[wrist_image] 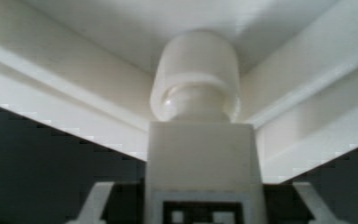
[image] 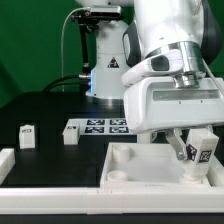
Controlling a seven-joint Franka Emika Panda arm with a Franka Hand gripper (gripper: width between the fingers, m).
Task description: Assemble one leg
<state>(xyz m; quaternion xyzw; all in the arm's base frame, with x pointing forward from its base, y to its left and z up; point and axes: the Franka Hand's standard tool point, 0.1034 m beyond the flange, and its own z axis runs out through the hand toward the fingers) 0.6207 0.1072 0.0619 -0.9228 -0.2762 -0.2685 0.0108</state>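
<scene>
My gripper is shut on a leg, a small white block with a black-and-white tag. It holds the leg tilted, just above the right part of the large white tray-like piece. In the wrist view the leg runs away from the camera between my fingers. Its narrow end is at the round socket in the tray-like piece's corner, and its tag shows at the near end. Whether that end touches the piece is hidden. Two more legs stand on the dark table at the exterior view's left.
The marker board lies on the table behind the tray-like piece. Another white part sits at the exterior view's left edge. The arm's base and a camera stand rise at the back.
</scene>
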